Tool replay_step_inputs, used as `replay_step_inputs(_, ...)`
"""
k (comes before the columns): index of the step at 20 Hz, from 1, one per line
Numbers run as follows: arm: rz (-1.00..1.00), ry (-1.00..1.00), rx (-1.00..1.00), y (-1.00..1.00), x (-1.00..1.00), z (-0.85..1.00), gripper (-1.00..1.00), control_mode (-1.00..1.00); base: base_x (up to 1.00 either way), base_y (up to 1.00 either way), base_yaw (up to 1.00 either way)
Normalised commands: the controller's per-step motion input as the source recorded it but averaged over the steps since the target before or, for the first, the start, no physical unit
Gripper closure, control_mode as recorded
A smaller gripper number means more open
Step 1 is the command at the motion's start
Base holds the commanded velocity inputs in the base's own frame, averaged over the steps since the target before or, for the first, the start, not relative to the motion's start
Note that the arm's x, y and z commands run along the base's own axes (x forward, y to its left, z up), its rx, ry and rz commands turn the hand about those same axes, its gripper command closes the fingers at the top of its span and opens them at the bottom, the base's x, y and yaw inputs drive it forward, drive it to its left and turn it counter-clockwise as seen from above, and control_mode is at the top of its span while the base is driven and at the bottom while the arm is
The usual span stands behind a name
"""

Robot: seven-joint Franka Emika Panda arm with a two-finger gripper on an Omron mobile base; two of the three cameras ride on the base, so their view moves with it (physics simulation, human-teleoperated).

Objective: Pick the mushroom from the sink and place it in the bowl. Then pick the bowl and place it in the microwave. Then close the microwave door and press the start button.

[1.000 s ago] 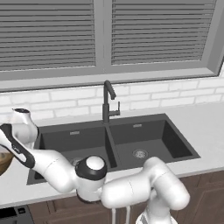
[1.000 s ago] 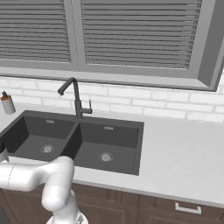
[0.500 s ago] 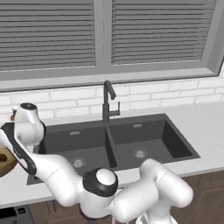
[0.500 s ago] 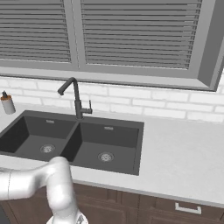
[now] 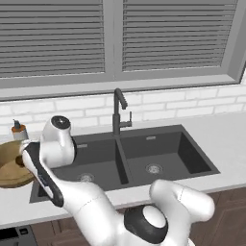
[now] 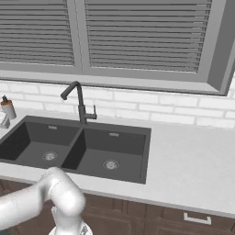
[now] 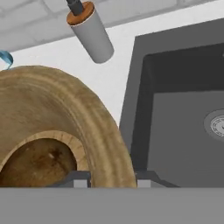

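The light-brown wooden bowl (image 5: 10, 166) hangs tilted over the counter left of the sink (image 5: 158, 153). My gripper (image 7: 112, 180) is shut on the bowl (image 7: 65, 113)'s rim, one finger inside the wall and one outside. In the left base view the gripper (image 5: 21, 158) sits at the bowl's right edge. A mottled brown patch lies in the bowl's bottom; I cannot tell whether it is the mushroom. Both basins of the sink (image 6: 114, 147) hold nothing but their drains. The microwave and its door are out of view.
A soap dispenser (image 5: 18, 129) (image 7: 89, 33) stands on the counter just behind the bowl. The tall black faucet (image 5: 117, 110) (image 6: 80, 103) rises behind the sink's divider. A blue edge (image 7: 4, 59) peeks out beyond the bowl. Pale counter stretches to the sink's right.
The arm has swung right and upward, carrying the bowl with it; the bowl now sits higher and closer to the sink's left edge. The grip stays the same.
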Motion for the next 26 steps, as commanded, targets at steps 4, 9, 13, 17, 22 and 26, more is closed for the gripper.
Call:
replay_step_inputs(4,-0.40,-0.06,0.05,-0.82,-0.32,0.67,1.00,-1.00,0.00,0.00,0.00)
replay_step_inputs(9,-0.56,0.06,0.10,-0.84,-0.18,0.65,1.00,-1.00,0.00,0.00,0.00)
replay_step_inputs(13,-0.61,0.11,0.10,-0.87,-0.13,0.55,1.00,-1.00,0.00,0.00,0.00)
replay_step_inputs(17,-0.57,0.07,0.11,-0.76,-0.08,0.51,1.00,-1.00,0.00,0.00,0.00)
replay_step_inputs(22,-0.40,0.01,0.18,-0.67,-0.20,0.53,1.00,-1.00,0.00,0.00,0.00)
replay_step_inputs(26,-0.19,0.00,0.24,-0.76,-0.34,0.69,1.00,-1.00,0.00,0.00,0.00)
